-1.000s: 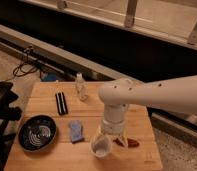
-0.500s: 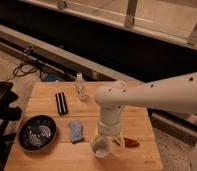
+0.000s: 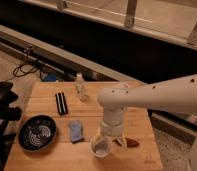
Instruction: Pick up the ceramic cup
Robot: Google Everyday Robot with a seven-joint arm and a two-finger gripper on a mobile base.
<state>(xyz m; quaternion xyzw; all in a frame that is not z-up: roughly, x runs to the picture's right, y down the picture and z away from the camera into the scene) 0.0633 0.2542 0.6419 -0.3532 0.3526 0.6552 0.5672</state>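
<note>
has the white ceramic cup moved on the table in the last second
No. The white ceramic cup sits where it was, right of the dark swirled bowl, near the wooden table's front edge, beneath the gripper.

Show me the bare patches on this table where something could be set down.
Bare wood on the table: the front strip between the dark bowl and the ceramic cup, and the right part beyond the arm. It is crowded mid-table: black bars, clear bottle, blue cloth, and the gripper at the cup.
</note>
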